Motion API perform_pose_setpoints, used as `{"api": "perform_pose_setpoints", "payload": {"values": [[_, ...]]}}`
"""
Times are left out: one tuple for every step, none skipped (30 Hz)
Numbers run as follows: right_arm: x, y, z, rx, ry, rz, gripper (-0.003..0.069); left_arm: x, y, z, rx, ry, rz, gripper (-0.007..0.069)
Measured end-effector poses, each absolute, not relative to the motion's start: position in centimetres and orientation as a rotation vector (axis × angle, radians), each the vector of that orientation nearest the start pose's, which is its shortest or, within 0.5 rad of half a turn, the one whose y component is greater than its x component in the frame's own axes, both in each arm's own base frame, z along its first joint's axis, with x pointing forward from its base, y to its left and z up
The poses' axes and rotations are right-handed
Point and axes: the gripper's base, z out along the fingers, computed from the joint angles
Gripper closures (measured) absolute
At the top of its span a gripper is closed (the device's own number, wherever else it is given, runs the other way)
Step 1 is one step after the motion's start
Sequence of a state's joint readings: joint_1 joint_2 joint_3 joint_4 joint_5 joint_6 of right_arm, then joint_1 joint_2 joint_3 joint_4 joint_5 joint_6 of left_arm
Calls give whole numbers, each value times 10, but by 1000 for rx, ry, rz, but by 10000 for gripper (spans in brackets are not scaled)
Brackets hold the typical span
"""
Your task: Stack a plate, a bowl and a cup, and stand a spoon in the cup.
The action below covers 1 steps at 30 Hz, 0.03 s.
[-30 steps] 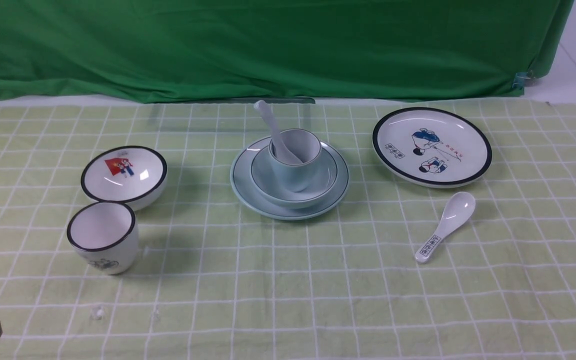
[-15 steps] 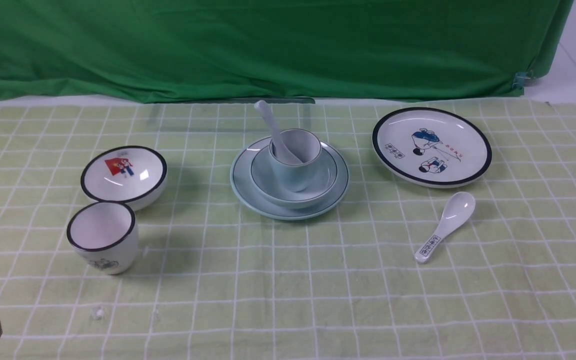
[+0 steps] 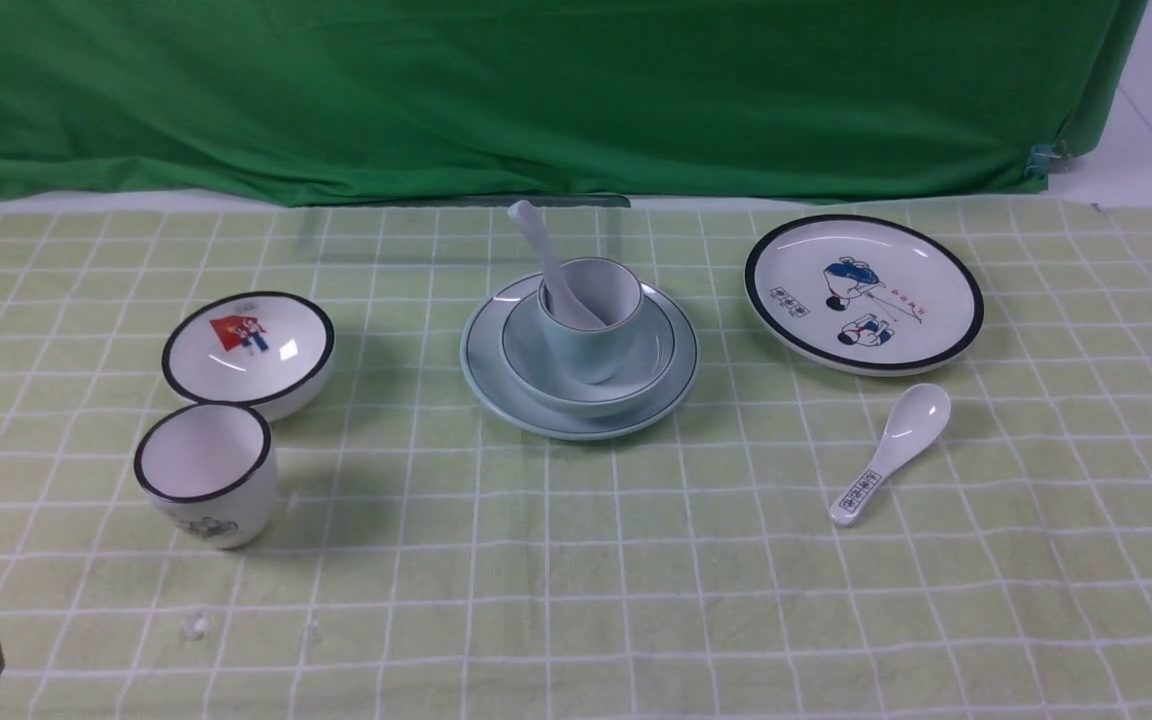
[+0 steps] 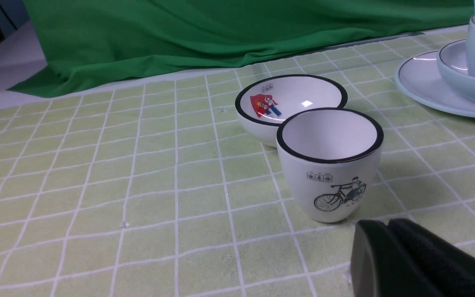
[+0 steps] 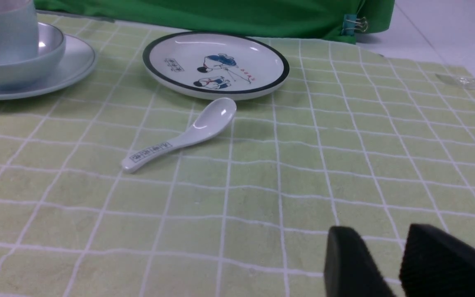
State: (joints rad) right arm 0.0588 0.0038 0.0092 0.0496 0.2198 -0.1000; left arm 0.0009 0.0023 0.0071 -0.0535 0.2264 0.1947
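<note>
Sitting mid-worktop: the plate (image 3: 496, 375) is lying flat on the checked cloth (image 3: 576, 560), the bowl (image 3: 651, 345) is resting in it, the cup (image 3: 586, 340) is standing upright in the bowl, and the spoon (image 3: 548, 260) is standing in the cup, scoop down, handle leaning back toward the robot's left and sticking out above the rim.

Left hand (image 4: 390, 247) is idling low over the near-left worktop corner, well apart from the stack, fingers pressed together, gripping nothing. The black-rimmed cup (image 4: 330, 165) with the bicycle print is standing just beyond it, touching or nearly touching the black-rimmed bowl (image 4: 291, 99) behind; can't tell which.

Right hand (image 5: 386, 264) is hovering over the near-right worktop, fingers slightly spread with a narrow gap showing, holding nothing. The printed-handle spoon (image 5: 184, 136) is lying flat ahead of it, scoop up, just beside the cartoon plate (image 5: 217, 64). Both are sitting well to the right of the stack.
</note>
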Motion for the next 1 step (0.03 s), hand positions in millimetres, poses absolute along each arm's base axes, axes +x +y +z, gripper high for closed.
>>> {"api": "perform_pose_setpoints", "payload": {"values": [[56,4,190,-103,1713,15,417,56,-1,190,131,1715,96,653]]}}
